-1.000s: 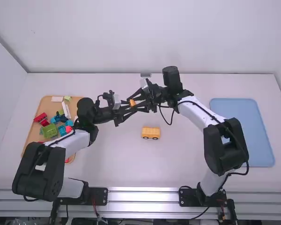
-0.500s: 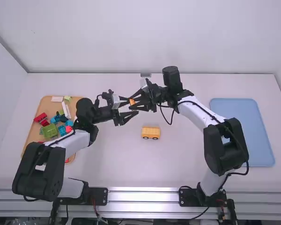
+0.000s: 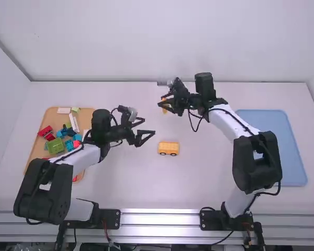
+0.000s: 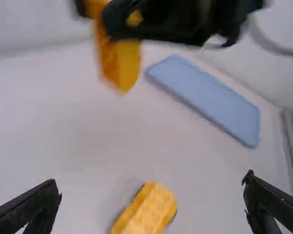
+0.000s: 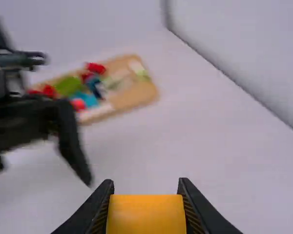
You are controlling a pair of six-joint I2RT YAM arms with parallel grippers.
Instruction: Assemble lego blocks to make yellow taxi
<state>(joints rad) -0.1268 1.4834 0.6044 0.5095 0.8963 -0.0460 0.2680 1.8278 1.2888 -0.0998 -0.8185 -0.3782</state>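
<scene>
My left gripper is open over the middle of the table, its fingers apart with nothing between them; the left wrist view shows the gripper spread wide. My right gripper, farther back and to the right, is shut on an orange-yellow block. In the right wrist view the same gripper pinches the block from both sides. The yellow wheeled piece sits on the table below and between the arms, and the left wrist view has this wheeled piece too.
A wooden tray at the left holds several red, green, blue and white blocks beside the left arm. A blue tray lies at the right, partly behind the right arm.
Both grippers were together at the orange-yellow block. The left has let go and moved slightly down the picture; the right has drawn back to the right with the block. The wheeled piece stayed put.
</scene>
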